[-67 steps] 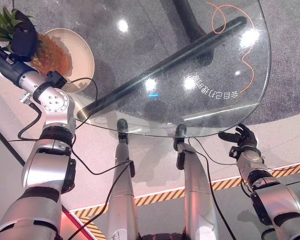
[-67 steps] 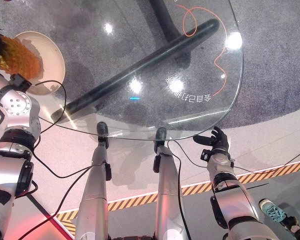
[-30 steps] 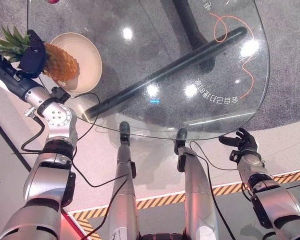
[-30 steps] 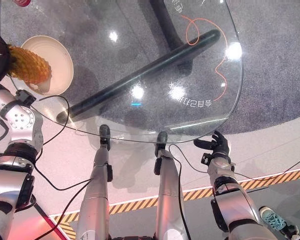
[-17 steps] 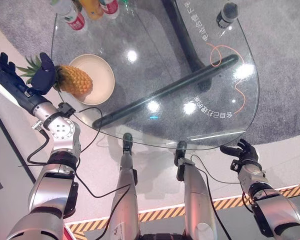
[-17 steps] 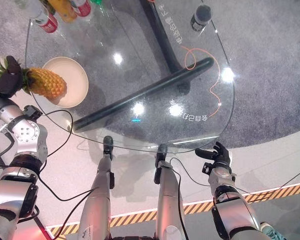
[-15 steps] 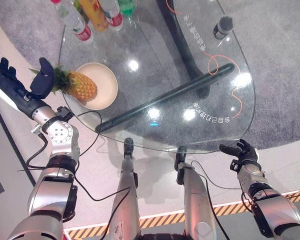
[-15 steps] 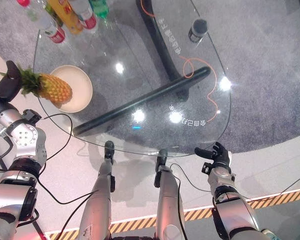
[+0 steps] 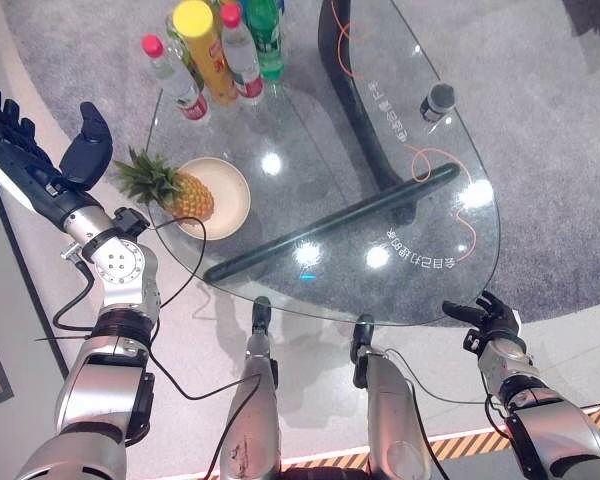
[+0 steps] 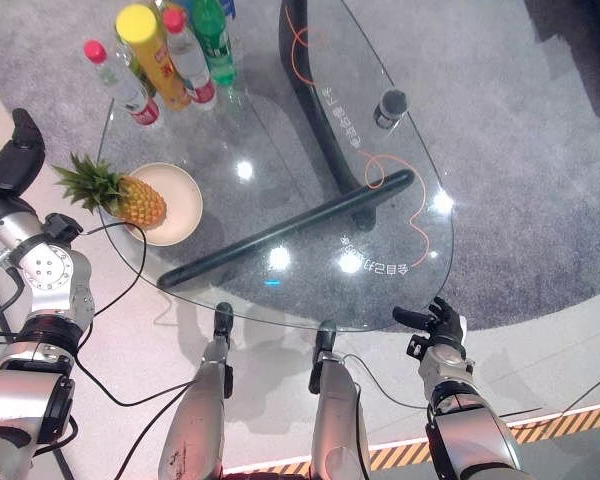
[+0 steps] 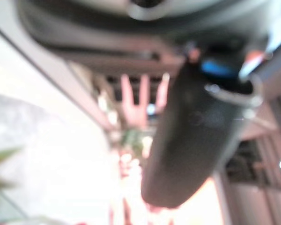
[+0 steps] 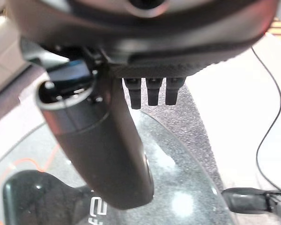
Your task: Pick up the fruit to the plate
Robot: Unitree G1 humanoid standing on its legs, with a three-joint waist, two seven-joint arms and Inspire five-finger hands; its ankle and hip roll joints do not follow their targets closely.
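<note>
- Glass is the material of the table (image 9: 420, 260), so every thing on it looks as if it floats above the grey carpet; a dark bar (image 9: 330, 226) shows under the top.
- One pineapple (image 9: 185, 194) stands upright: the yellow body rests on the one cream plate (image 9: 230, 190), and the green crown is on top.
- Left hand (image 9: 40, 160) is up in the air beside the table, apart from the fruit, with fingers straight and spread; it holds nothing.
- Right hand (image 10: 435, 325) hangs at the near right edge of the table, fingers relaxed and empty.
- Risk, as I judge it: the pineapple stands upright, so it could tip over onto the glass, and that side of the table edge is near.
- Second risk: if the left hand comes back to touch the fruit, the plate may slide on the smooth glass.
- Third risk: the bottles stand just behind the plate, and a wide move of the arm could knock them down.
- Count of bottles (image 9: 215, 50): I see four caps, red, yellow, red and green; perhaps one more is hidden behind them, I cannot tell.
- One small dark cylinder (image 9: 437, 100) stands far right, with one thin orange line printed on the glass near it.
</note>
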